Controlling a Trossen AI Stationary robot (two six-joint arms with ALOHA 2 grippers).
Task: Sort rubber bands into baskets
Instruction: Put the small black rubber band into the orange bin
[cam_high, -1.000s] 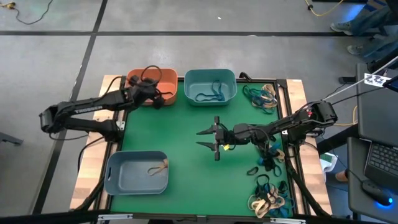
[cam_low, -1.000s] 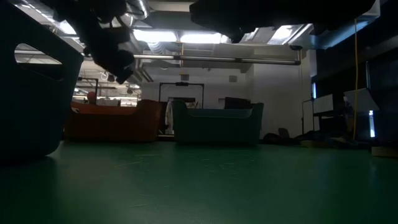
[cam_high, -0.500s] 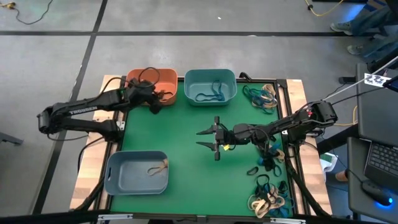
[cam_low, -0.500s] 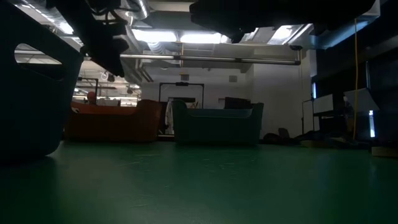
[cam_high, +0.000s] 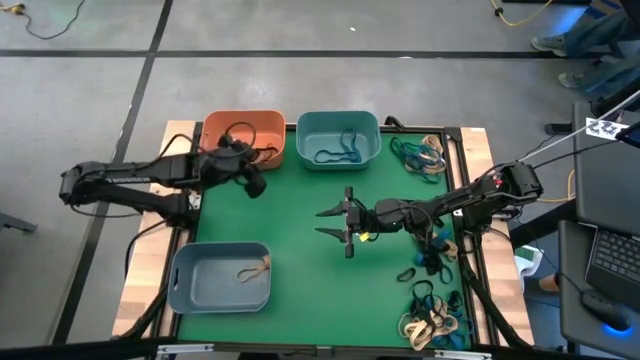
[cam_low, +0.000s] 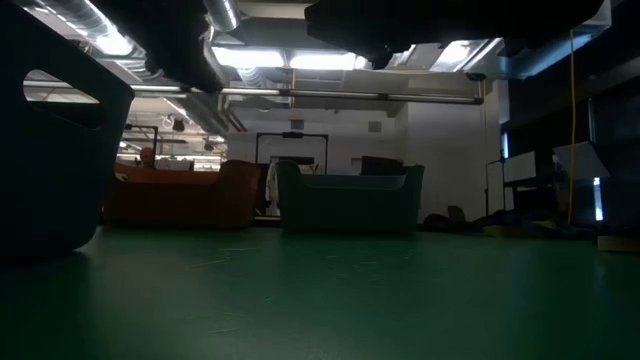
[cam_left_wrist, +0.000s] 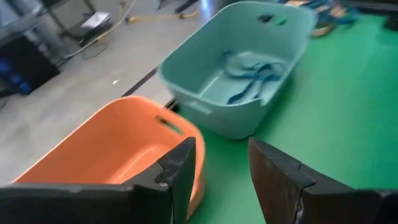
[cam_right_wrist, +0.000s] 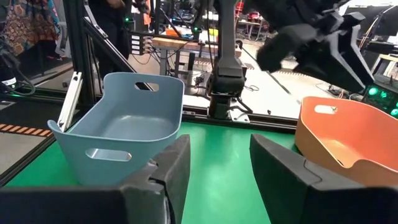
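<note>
High view: teal basket (cam_high: 338, 138) holds blue-teal rubber bands (cam_high: 340, 148).

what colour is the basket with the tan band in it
Grey-blue basket, tan band inside; clearest in the high view.

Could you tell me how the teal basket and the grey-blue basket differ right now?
The teal basket sits at the mat's far edge beside the orange basket; the grey-blue basket sits alone at the near left corner. The teal basket holds blue-teal bands; the grey-blue basket holds one tan band. The grey-blue basket lies with its long side across the table and looks slightly wider. Both are shallow rounded tubs with handle slots.
</note>
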